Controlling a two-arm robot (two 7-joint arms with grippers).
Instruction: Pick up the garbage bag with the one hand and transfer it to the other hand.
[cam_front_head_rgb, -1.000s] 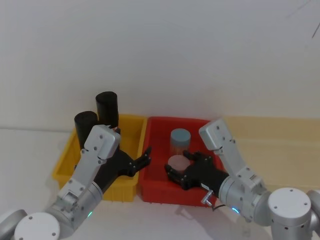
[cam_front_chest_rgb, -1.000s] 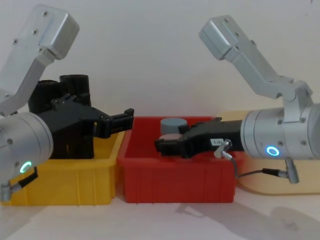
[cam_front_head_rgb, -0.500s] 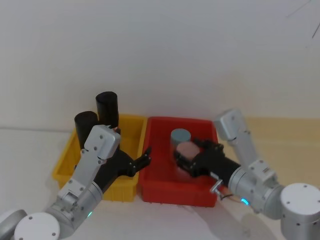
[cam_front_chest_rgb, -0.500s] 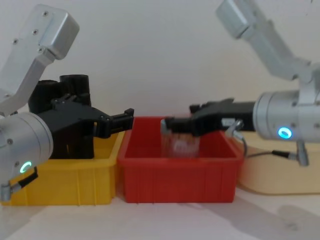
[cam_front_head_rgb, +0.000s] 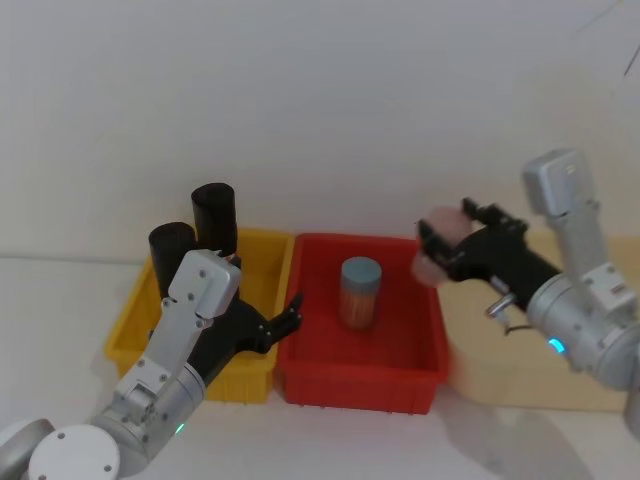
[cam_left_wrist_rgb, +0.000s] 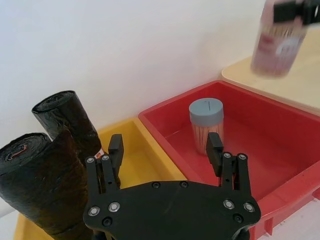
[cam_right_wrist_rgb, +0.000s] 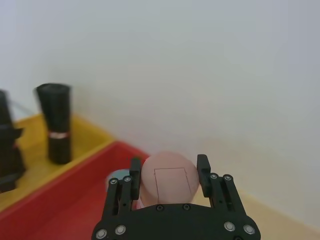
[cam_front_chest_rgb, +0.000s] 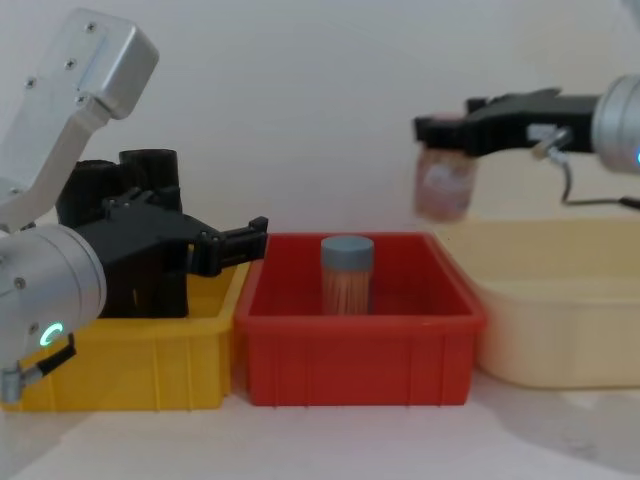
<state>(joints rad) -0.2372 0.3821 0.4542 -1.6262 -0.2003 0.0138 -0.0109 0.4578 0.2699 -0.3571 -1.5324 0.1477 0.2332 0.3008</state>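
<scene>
White bench (cam_front_chest_rgb: 330, 445), plain white wall behind. Three bins in a row: yellow bin (cam_front_chest_rgb: 130, 365) toward the bench's left edge, red bin (cam_front_chest_rgb: 350, 355) mid, cream tray (cam_front_chest_rgb: 560, 345) toward the right edge.

Left claw (cam_left_wrist_rgb: 165, 142), green ring on its arm, hangs over the yellow bin's right rim. Fingers apart, nothing in them.

Garbage bag (cam_front_head_rgb: 172, 243): plain matt black roll, tightly wound, crinkled surface. It stands upright in the yellow bin, neither claw touching it. Just beside it, farther back, stands the sticker roll (cam_front_head_rgb: 213, 215), black with a red-and-white sticker low down.

Red bin holds a grey-lidded jar (cam_front_chest_rgb: 347, 275), upright, thin sticks inside.

Right claw (cam_right_wrist_rgb: 168, 165), blue ring, is up high above where the red bin meets the cream tray, clamped on a pink-lidded jar (cam_front_chest_rgb: 443, 190); the jar is blurred.
</scene>
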